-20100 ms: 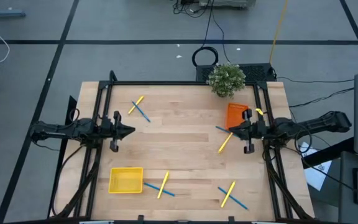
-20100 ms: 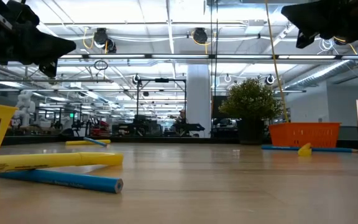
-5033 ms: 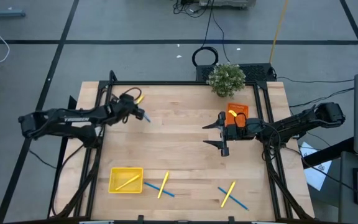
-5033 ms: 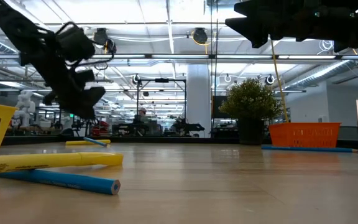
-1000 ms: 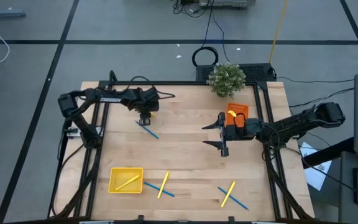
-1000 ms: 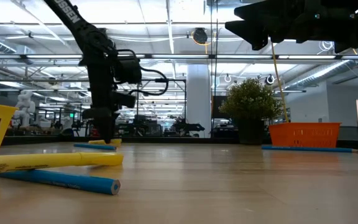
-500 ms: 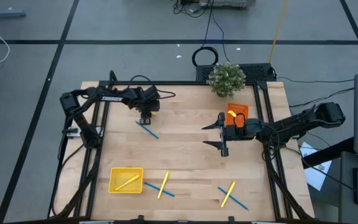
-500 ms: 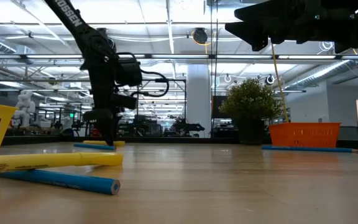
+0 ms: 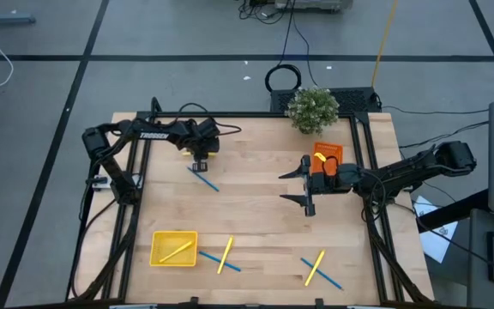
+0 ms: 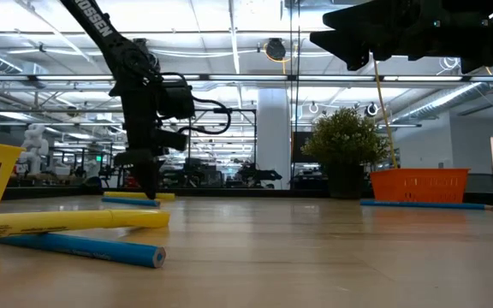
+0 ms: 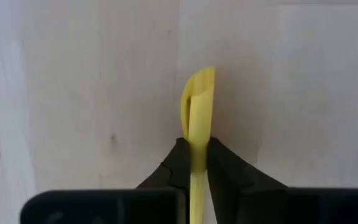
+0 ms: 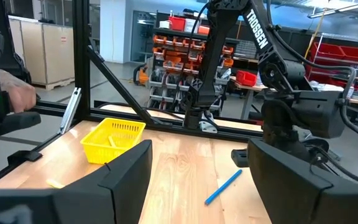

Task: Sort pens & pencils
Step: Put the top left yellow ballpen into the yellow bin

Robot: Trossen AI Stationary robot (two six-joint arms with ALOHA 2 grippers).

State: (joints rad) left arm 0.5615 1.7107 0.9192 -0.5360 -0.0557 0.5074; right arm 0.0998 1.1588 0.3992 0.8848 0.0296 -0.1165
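Note:
My left gripper stands low at the table's far left, shut on a yellow pencil that lies on the wood. A blue pen lies just near of it. The yellow tray at the near left holds one yellow pencil. A yellow and a blue stick lie crossed beside it, another crossed pair at the near right. The orange tray stands at the far right. My right gripper hovers open beside it, holding nothing. My left gripper pinches the yellow pencil's shaft between its two fingers, a short way back from the pencil's cut end. The fingers come from above, pointing down. The pencil lies flat on the table.
A potted plant stands at the far edge, right of the middle. A blue stick lies on the wood in front of the orange tray. The table's middle is bare wood. Black frame rails run along both sides.
My left gripper has moved toward the table's right and come down onto the yellow pencil.

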